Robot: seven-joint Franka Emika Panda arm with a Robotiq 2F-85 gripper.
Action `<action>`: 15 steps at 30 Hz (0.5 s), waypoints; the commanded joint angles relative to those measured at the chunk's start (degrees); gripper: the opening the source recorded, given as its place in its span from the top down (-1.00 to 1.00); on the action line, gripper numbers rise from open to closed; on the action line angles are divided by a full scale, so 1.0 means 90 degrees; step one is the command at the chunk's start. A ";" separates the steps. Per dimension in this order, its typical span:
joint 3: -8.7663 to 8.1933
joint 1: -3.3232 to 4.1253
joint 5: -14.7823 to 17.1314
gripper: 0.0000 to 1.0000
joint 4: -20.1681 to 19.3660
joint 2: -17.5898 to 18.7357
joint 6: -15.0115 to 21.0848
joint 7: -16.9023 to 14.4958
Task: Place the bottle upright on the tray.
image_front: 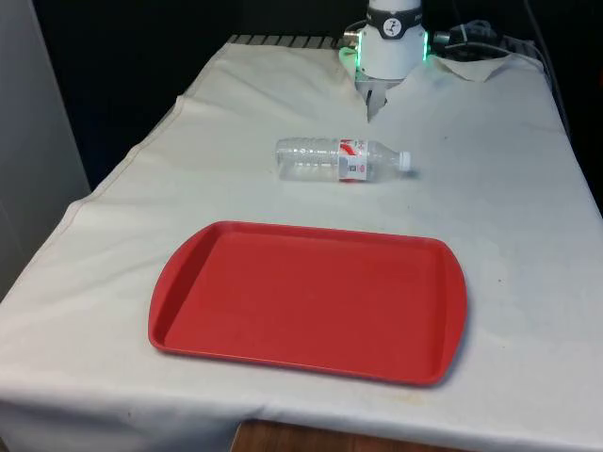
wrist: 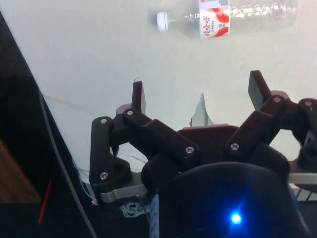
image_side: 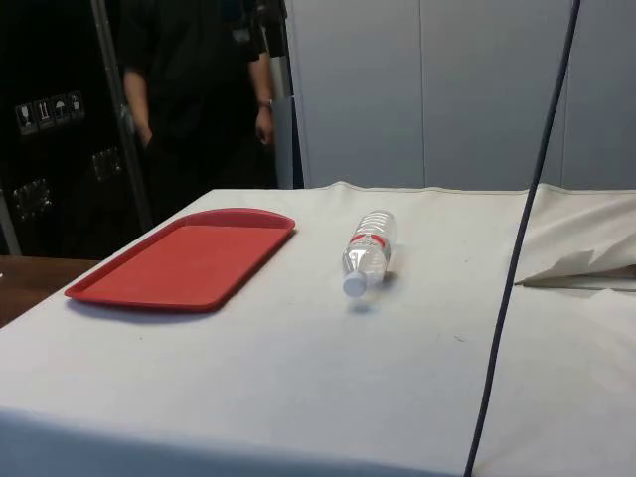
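Note:
A clear plastic bottle (image_front: 339,159) with a red and white label and a white cap lies on its side on the white cloth, cap towards the front view's right. It also lies flat in the side view (image_side: 369,250) and in the wrist view (wrist: 233,16). A red tray (image_front: 311,299) (image_side: 189,256) sits nearer the table's front edge, with nothing on it. My gripper (image_front: 374,105) hangs beyond the bottle, at the robot's end of the table. In the wrist view the gripper (wrist: 198,94) stands open, its fingers (wrist: 137,96) wide apart and holding nothing, the bottle well clear of them.
The cloth is rumpled near the robot's base (image_front: 476,68) (image_side: 581,260). A dark cable (image_side: 522,248) hangs across the side view. A person in dark clothes (image_side: 194,89) stands behind the tray's end of the table.

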 commanded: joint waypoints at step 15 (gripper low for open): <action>0.0057 0.0006 -0.0064 -1.00 -0.1019 -0.0879 0.0312 0.0064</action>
